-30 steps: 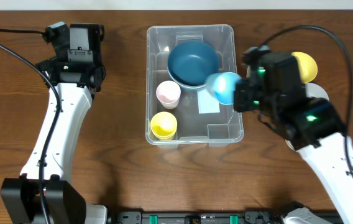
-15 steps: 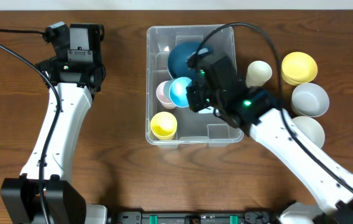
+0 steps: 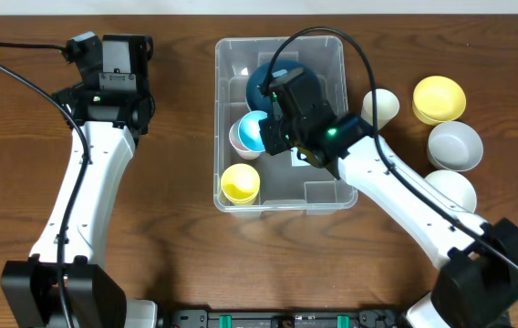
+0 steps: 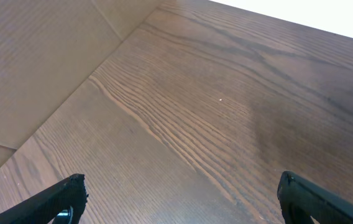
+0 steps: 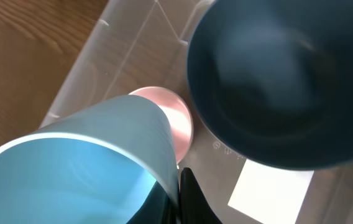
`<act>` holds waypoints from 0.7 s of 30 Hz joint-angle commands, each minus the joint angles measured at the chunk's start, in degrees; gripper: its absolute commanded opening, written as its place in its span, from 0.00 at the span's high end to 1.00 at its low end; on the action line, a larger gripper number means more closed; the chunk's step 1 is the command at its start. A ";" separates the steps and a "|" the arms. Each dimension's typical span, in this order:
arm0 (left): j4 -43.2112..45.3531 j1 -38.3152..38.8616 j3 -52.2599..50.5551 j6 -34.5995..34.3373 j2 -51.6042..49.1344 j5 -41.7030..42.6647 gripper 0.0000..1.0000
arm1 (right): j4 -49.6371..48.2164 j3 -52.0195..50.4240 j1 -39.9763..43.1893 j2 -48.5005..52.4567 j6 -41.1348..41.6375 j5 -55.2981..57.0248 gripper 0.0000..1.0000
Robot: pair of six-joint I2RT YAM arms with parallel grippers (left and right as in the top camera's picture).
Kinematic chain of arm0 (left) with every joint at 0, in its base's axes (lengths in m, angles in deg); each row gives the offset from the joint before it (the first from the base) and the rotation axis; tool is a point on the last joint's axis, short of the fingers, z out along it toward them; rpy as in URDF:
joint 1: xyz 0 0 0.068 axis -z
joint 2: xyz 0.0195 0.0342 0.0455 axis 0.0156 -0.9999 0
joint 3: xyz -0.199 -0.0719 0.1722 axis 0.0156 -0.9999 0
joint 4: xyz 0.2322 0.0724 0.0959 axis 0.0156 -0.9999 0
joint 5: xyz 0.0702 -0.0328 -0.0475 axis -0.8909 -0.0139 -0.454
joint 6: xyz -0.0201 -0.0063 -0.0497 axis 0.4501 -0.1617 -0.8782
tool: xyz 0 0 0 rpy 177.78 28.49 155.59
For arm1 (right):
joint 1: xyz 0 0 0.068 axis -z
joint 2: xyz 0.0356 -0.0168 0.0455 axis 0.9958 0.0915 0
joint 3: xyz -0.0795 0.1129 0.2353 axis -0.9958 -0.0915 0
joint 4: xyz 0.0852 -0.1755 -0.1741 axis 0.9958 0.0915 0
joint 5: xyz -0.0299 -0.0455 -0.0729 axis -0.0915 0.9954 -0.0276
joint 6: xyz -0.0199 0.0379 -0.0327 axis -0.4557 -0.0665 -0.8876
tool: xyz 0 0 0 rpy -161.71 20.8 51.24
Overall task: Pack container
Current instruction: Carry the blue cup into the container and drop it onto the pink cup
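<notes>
The clear container [image 3: 334, 53] stands at the table's middle. It holds a dark blue bowl [image 3: 261, 80], a pink cup [image 3: 235, 138] and a yellow cup [image 3: 240, 182]. My right gripper [image 3: 274, 137] reaches into it, shut on the rim of a light blue cup [image 3: 253, 133]. That cup hangs tilted just above the pink cup. In the right wrist view the light blue cup [image 5: 83, 168] fills the lower left, pinched by my right gripper [image 5: 179, 200], with the pink cup [image 5: 175, 121], dark bowl [image 5: 276, 87] and white label [image 5: 270, 186] beyond. My left gripper [image 4: 179, 190] stands open over bare wood.
Right of the container stand a cream cup [image 3: 379, 107], a yellow bowl [image 3: 440, 98] and two white bowls [image 3: 456, 146] [image 3: 450, 189]. The left arm [image 3: 113, 68] rests at the far left. A black cable arcs over the container's back.
My right arm has swung left from the container's right rim into the container, carrying the light blue cup to just above the pink cup. The left arm has not moved.
</notes>
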 commanded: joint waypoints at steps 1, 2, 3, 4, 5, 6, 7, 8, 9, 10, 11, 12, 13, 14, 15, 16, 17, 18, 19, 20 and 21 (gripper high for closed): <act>-0.15 -0.17 0.15 0.33 0.85 -1.33 0.02 | -1.01 1.42 -0.31 2.10 -0.35 -0.02 0.99; -0.15 -0.17 0.15 0.33 0.85 -1.33 0.02 | -1.31 1.42 -0.31 2.56 -0.57 -0.02 0.99; -0.17 -0.17 0.15 0.35 0.85 -1.33 0.02 | -1.46 1.42 -0.31 2.80 -0.72 -0.02 0.99; -0.15 -0.17 0.15 0.35 0.85 -1.33 0.02 | -1.62 1.42 -0.31 3.21 -0.74 0.04 0.99; -0.17 -0.17 0.15 0.35 0.85 -1.33 0.02 | -1.68 1.42 -0.31 3.41 -0.74 0.22 0.99; -0.15 -0.17 0.15 0.33 0.85 -1.33 0.02 | -1.77 1.42 -0.31 3.65 -0.74 0.24 0.99; -0.15 -0.17 0.15 0.35 0.85 -1.33 0.02 | -1.79 1.42 -0.31 3.76 -0.74 0.22 0.99; -0.15 -0.17 0.15 0.33 0.85 -1.33 0.02 | -1.84 1.42 -0.31 3.85 -0.74 0.24 0.99; -0.15 -0.17 0.15 0.35 0.85 -1.33 0.02 | -1.88 1.42 -0.31 3.85 -0.74 0.24 0.99; -0.15 -0.17 0.15 0.35 0.85 -1.33 0.02 | -1.97 1.42 -0.31 3.85 -0.74 0.24 0.99; -0.15 -0.17 0.15 0.35 0.85 -1.33 0.02 | -2.01 1.42 -0.31 3.85 -0.72 0.24 0.99; -0.15 -0.17 0.15 0.35 0.85 -1.33 0.02 | -2.03 1.42 -0.31 3.85 -0.72 0.24 0.99; -0.15 -0.17 0.15 0.35 0.85 -1.33 0.02 | -2.03 1.42 -0.31 3.85 -0.72 0.24 0.99; -0.15 -0.17 0.15 0.33 0.85 -1.33 0.02 | -2.03 1.42 -0.31 3.85 -0.72 0.24 0.96; -0.15 -0.17 0.15 0.33 0.85 -1.33 0.02 | -2.08 1.42 -0.31 3.85 -0.74 0.24 0.83; -0.15 -0.17 0.15 0.35 0.85 -1.33 0.02 | -2.12 1.42 -0.28 3.85 -0.72 0.24 0.71; -0.15 -0.17 0.15 0.35 0.85 -1.33 0.02 | -2.21 1.42 -0.31 3.85 -0.74 0.24 0.65; -0.15 -0.17 0.15 0.35 0.85 -1.33 0.02 | -2.25 1.42 -0.28 3.85 -0.72 0.24 0.65; -0.15 -0.17 0.15 0.35 0.85 -1.33 0.02 | -2.29 1.42 -0.26 3.85 -0.72 0.24 0.64; -0.15 -0.17 0.15 0.35 0.85 -1.33 0.02 | -2.43 1.42 -0.24 3.85 -0.72 0.22 0.62; -0.15 -0.17 0.15 0.35 0.85 -1.33 0.02 | -2.45 1.44 -0.20 3.85 -0.70 0.22 0.62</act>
